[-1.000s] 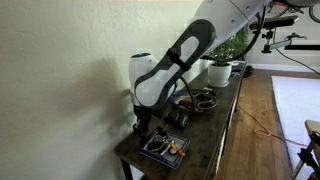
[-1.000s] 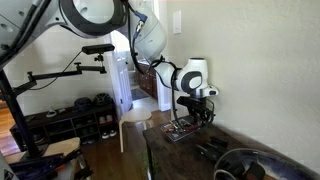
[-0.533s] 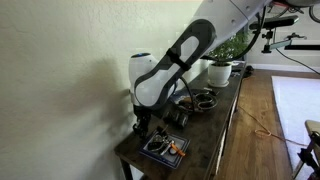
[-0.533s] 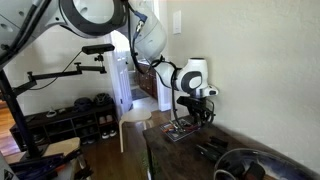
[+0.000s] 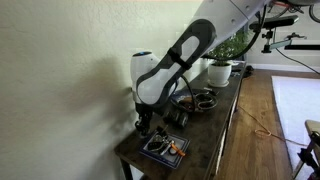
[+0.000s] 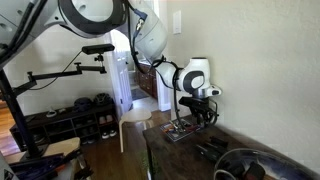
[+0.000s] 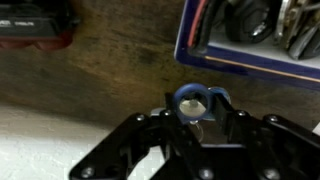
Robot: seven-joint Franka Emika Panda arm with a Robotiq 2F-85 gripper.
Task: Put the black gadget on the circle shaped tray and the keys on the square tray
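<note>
In the wrist view my gripper is shut on the keys, a small silvery cluster with a blue ring. It holds them over bare wood, just beside the square tray. The tray holds several dark items. The black gadget lies on the table further off. In both exterior views the gripper hangs low by the square tray at the table's end near the wall. The circle shaped tray sits further along the table.
A narrow wooden table stands against a pale wall. An orange item lies in the square tray. A white plant pot stands beyond the round tray. Camera stands and shelves fill the room behind.
The arm has edged very slightly; nothing else has visibly moved.
</note>
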